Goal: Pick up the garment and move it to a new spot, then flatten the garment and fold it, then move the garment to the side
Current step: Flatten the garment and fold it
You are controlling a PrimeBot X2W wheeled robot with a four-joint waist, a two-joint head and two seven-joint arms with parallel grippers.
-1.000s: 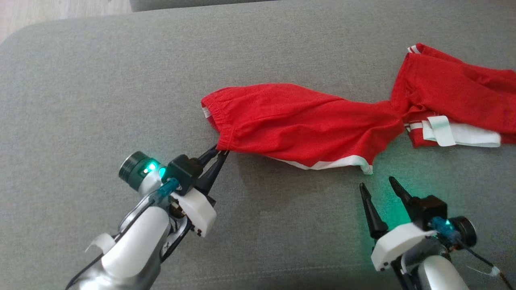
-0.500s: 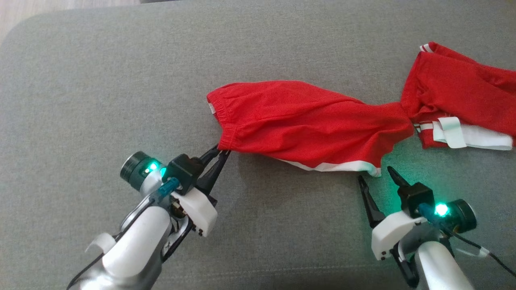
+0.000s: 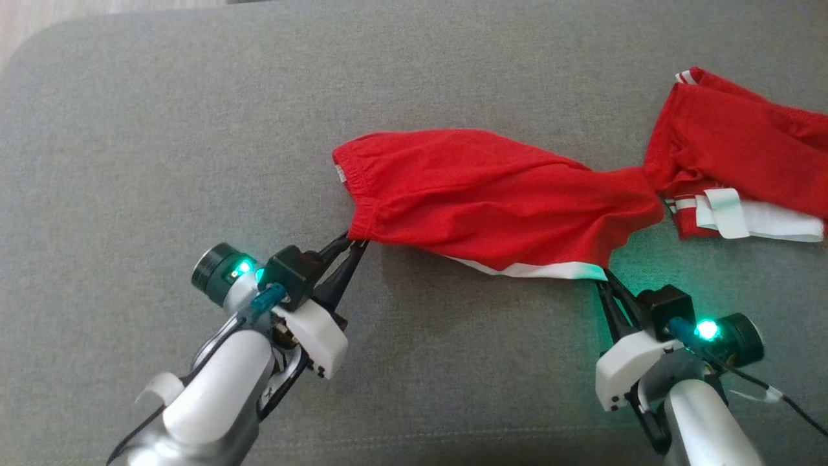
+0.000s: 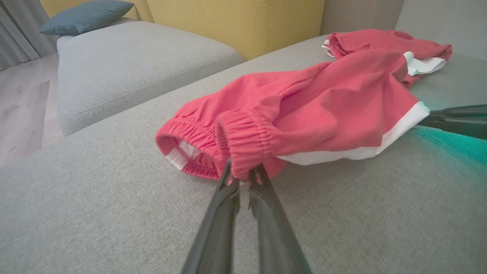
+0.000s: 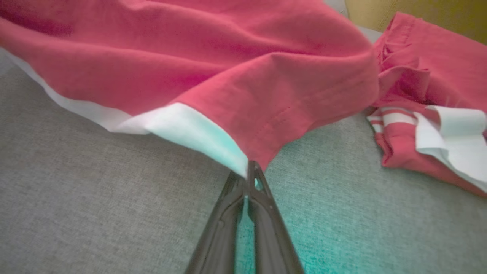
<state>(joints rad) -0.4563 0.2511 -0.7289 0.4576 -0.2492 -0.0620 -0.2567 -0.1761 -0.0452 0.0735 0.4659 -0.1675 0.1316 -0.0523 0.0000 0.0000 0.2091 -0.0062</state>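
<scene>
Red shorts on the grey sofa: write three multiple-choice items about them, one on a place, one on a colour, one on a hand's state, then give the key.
1. Where does the left hand grip the red shorts?
A. a leg hem
B. the elastic waistband
C. the twisted middle

2. What colour is the trim down the side of the leg?
A. white
B. blue
C. yellow

3. How is the right hand?
A. open above the sofa
B. shut on nothing
C. shut on the hem corner

Key:
1 B, the left wrist view shows it pinching the gathered waistband.
2 A, the band down the side of the leg is white in every view.
3 C, the right wrist view shows it closed on the white corner.
</scene>
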